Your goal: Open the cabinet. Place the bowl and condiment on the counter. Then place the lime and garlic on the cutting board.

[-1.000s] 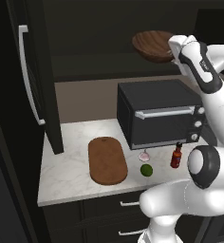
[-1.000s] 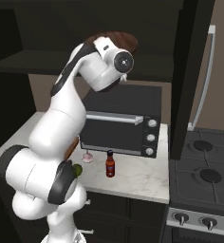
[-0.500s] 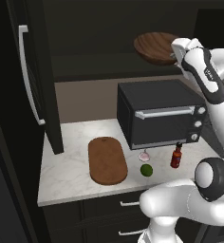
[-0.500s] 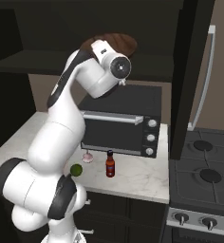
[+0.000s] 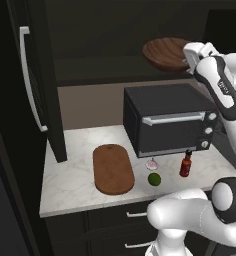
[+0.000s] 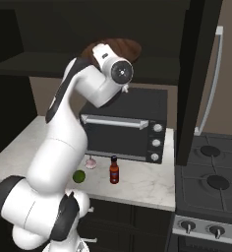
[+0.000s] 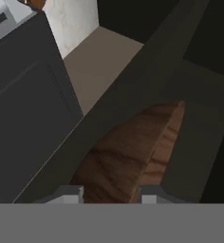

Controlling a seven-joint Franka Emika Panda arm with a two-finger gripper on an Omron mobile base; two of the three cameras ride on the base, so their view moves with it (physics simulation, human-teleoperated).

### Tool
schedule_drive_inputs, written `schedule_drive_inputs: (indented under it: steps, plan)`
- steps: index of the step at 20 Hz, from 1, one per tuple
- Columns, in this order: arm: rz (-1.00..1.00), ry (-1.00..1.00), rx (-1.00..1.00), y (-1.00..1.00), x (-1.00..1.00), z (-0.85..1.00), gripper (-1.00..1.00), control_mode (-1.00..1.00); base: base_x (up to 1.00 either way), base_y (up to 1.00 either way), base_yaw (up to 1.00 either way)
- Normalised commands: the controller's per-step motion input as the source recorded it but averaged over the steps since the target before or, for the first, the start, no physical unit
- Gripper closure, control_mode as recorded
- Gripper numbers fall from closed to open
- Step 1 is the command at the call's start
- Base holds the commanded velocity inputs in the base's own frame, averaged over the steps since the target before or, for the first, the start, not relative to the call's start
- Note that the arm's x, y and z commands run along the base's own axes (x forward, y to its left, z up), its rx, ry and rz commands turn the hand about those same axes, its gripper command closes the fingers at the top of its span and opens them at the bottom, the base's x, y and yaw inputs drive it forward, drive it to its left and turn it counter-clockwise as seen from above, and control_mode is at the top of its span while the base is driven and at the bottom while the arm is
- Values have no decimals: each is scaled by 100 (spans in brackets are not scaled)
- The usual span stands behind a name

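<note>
bowl (image 5: 166, 53) raised, gripped | condiment (image 5: 186, 164), lime (image 5: 154, 179), garlic (image 5: 152, 164) on counter (image 5: 70, 180)

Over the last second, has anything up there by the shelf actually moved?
Slightly. The pincer, closed on the rim of the wooden bowl, has drawn it a little off the cabinet shelf toward the robot. The red bottle, lime, garlic and cutting board lie on the counter as before.

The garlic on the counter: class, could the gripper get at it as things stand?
Probably not straight away. The gripper is up at the cabinet shelf, shut on the bowl. The garlic itself lies uncovered before the oven, beside the lime.
</note>
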Motion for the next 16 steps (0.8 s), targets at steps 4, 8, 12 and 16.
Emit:
schedule_drive_inputs:
  steps: [4, 8, 12, 16]
  plan:
    - [-5, 2, 0, 0, -27, -5, 100, -100, 0, 0, 0]
    - [-7, 2, 0, -2, -38, -13, 100, -100, 0, 0, 0]
    - [-5, 0, 0, -8, -46, -20, 100, -100, 0, 0, 0]
    - [-5, 0, 0, -9, -42, -17, 100, -100, 0, 0, 0]
